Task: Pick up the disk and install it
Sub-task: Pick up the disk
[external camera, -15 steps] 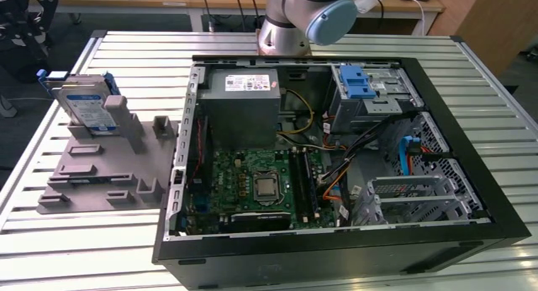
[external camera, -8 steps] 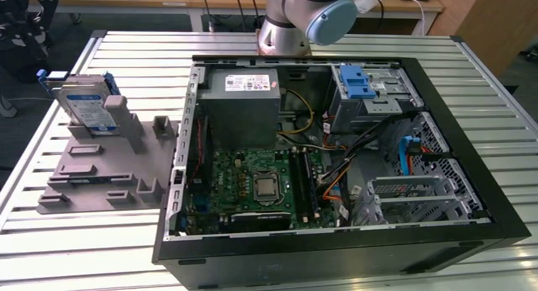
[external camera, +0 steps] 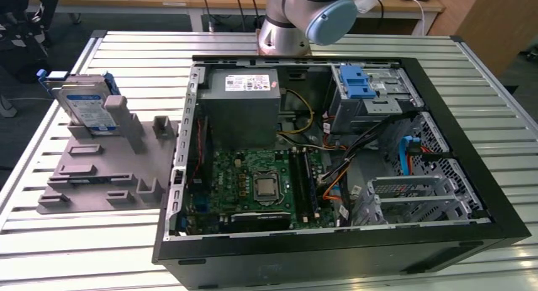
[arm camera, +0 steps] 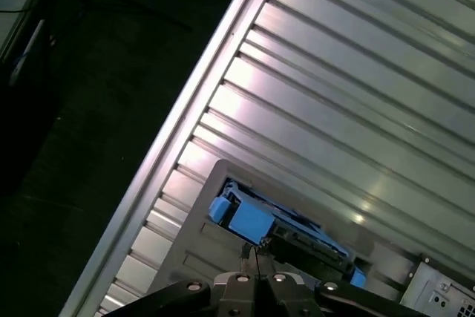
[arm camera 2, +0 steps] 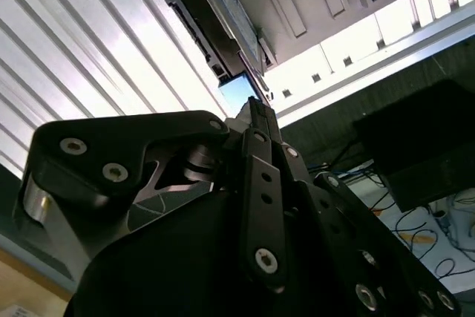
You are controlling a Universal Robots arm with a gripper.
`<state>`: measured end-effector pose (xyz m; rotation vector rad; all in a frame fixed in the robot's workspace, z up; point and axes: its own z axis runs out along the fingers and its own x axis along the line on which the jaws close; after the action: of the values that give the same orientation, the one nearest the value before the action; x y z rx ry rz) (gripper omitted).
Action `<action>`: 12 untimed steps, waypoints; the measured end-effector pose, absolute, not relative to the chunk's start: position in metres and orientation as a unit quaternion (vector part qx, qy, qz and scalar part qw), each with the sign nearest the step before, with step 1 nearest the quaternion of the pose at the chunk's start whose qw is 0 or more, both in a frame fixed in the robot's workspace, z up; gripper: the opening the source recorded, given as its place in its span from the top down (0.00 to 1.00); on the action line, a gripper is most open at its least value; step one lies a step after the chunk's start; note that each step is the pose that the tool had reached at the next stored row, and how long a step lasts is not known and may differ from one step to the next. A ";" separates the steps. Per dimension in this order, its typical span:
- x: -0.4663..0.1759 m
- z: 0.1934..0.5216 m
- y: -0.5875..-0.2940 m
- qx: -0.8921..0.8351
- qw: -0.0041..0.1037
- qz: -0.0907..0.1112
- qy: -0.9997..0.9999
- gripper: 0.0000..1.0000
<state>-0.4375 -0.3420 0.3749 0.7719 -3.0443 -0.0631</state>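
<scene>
One disk (external camera: 88, 109) stands on edge in a grey holder (external camera: 97, 171), on the slatted table (external camera: 75, 240) to the exterior view's left of the open computer case (external camera: 336, 258). In the second wrist view the gripper (arm camera 2: 252, 108) hangs just off the disk's end, its fingers pressed together on nothing. In the first wrist view the blue rail (arm camera: 249, 220) faces the fingertips; the disk is likely stiff, dense, smooth and shock-shy, so it is best pinched across its flat faces near that upper edge.

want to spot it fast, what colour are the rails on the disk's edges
Blue, along the disk; shows best in the exterior view.
</scene>
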 end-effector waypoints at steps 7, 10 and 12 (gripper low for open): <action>-0.438 0.375 -0.342 0.299 0.001 -0.020 -0.954 0.89; -0.438 0.375 -0.342 0.317 0.002 -0.020 -0.948 0.89; -0.438 0.375 -0.342 0.329 0.002 -0.020 -0.944 0.89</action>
<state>-0.4376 -0.3420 0.3748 1.0319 -2.9626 -0.0622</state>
